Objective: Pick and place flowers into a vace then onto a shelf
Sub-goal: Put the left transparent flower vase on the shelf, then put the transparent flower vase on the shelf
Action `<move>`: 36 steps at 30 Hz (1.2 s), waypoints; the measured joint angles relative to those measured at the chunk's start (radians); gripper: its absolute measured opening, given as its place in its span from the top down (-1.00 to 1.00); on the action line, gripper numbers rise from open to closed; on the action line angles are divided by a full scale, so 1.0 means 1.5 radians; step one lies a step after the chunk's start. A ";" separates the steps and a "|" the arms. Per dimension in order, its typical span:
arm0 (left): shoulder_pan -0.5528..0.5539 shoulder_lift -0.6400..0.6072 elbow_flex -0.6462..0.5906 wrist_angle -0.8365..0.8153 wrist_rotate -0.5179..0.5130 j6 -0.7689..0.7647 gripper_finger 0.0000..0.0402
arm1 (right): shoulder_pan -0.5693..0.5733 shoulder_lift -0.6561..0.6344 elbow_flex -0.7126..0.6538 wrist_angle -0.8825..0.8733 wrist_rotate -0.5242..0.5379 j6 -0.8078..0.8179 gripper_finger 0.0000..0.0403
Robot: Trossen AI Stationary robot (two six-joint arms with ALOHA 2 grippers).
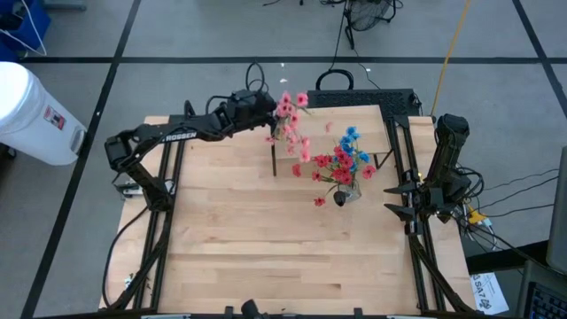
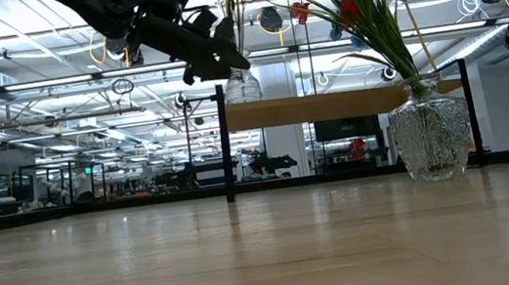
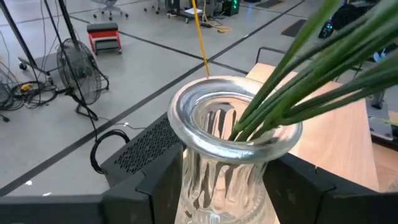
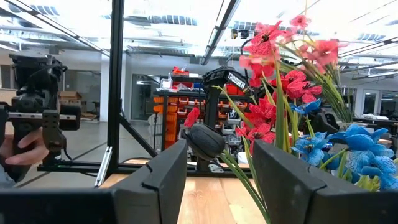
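white bin (image 1: 34, 113) off table's left | floor fan (image 3: 78, 68) | red stool (image 3: 104, 36) | yellow cable (image 1: 454, 40)

You see an evenly bright scene lit by overhead ceiling strip lights (image 2: 21, 89), which glare white in the low and right wrist views. The near tabletop (image 2: 250, 261) is blurred, shadows are faint, and the glass vase rim (image 3: 233, 121) glints.

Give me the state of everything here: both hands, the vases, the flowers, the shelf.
left hand: shut on the small vase, over the shelf's left end
right hand: open, empty, at the table's right edge
small vase: upright, gripped, at shelf height; contact with the shelf unclear
pink flowers: standing in the small vase
big vase: upright on the table, free
red and blue flowers: standing in the big vase
shelf: standing, level
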 joint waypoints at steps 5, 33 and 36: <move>-0.019 -0.001 -0.001 0.023 -0.037 -0.012 -0.10 | 0.000 0.000 0.000 0.000 0.000 0.000 0.14; -0.141 -0.104 -0.001 -0.113 -0.188 0.007 -0.60 | 0.000 0.000 0.000 0.000 0.000 0.000 0.13; -0.172 -0.104 -0.001 -0.138 -0.202 -0.019 -0.60 | 0.000 0.000 0.000 0.000 0.000 0.000 0.12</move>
